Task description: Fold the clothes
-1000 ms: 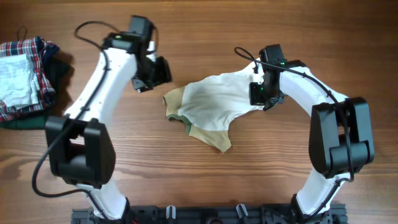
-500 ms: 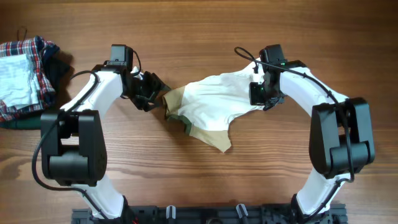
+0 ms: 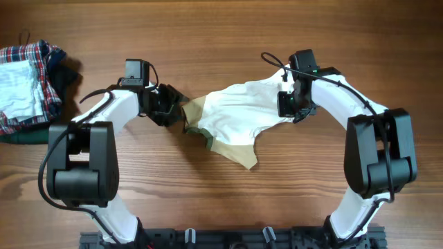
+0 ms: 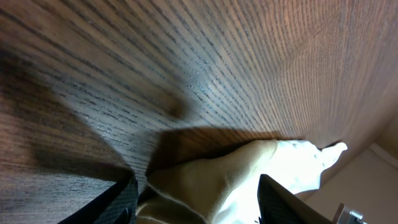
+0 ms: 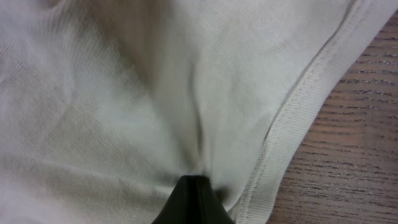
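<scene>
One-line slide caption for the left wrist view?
Left gripper, fingers spread open, straddles the tan corner of the garment lying on the wooden table.

Out at the far left of the wooden bench [image 3: 221, 28] sits a rumpled red-and-blue plaid garment [image 3: 43, 52], and that's our marker. Lying right on top of it is a white cloth [image 3: 17, 88], fairly flat. Tucked against the plaid's right side is a dark navy piece [image 3: 67, 77]. Just below the plaid, a dark green folded cloth [image 3: 21, 136] peeks out from underneath. Well away to the plaid's lower right, a black rail [image 3: 228, 238] lines the bench's near edge.
</scene>
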Robot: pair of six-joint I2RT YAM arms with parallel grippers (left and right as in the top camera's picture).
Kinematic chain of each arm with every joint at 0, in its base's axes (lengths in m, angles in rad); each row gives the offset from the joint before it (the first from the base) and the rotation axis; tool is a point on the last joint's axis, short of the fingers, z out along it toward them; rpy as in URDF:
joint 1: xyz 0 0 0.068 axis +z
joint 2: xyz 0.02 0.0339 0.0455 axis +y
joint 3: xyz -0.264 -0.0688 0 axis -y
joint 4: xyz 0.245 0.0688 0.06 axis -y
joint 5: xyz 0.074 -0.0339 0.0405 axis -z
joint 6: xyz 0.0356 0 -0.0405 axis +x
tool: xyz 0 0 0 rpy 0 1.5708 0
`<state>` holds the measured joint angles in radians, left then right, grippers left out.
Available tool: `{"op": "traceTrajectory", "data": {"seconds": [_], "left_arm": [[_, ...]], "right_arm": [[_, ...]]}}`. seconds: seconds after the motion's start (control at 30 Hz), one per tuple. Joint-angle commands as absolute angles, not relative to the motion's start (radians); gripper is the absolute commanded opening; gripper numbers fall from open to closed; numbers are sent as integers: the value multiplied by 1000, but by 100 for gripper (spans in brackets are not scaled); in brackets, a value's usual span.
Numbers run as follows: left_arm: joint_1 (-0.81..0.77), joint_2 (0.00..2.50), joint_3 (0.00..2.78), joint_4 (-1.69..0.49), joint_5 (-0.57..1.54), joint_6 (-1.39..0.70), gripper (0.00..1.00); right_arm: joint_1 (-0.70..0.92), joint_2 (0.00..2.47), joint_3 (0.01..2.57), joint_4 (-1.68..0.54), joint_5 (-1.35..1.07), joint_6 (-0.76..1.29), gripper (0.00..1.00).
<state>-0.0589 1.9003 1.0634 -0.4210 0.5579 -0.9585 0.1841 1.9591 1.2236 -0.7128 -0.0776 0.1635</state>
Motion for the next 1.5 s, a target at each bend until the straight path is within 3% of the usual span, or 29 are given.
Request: {"op": "traceTrajectory", "data": {"seconds": [0.0, 0.1, 0.2, 0.5, 0.67, 0.8, 0.9, 1.07, 1.47], "left_arm": [[-55, 1900, 1052, -414, 548, -985, 65], [-57, 1905, 1051, -414, 545, -1020, 72], [-68, 1914, 1051, -406, 545, -1031, 72], [-104, 1920, 1051, -391, 537, -1064, 61], [-104, 1920, 1051, -391, 434, -1063, 26], [-104, 1920, 1051, -323, 398, -1051, 21], [-104, 1920, 1051, -247, 398, -1028, 5], [-104, 1920, 1051, -142, 394, -971, 4], [-102, 1920, 1051, -74, 353, -560, 4]], "right_arm": [[180, 2019, 1184, -693, -59, 156, 6], [180, 2019, 1184, -693, -59, 156, 6], [180, 2019, 1184, -693, -60, 156, 6], [180, 2019, 1184, -693, -59, 156, 6], [180, 2019, 1184, -696, -60, 156, 6], [180, 2019, 1184, -697, -60, 156, 6], [180, 2019, 1184, -697, -60, 157, 6], [180, 2019, 1184, -697, -60, 156, 6], [180, 2017, 1188, -602, -109, 138, 6]]}}
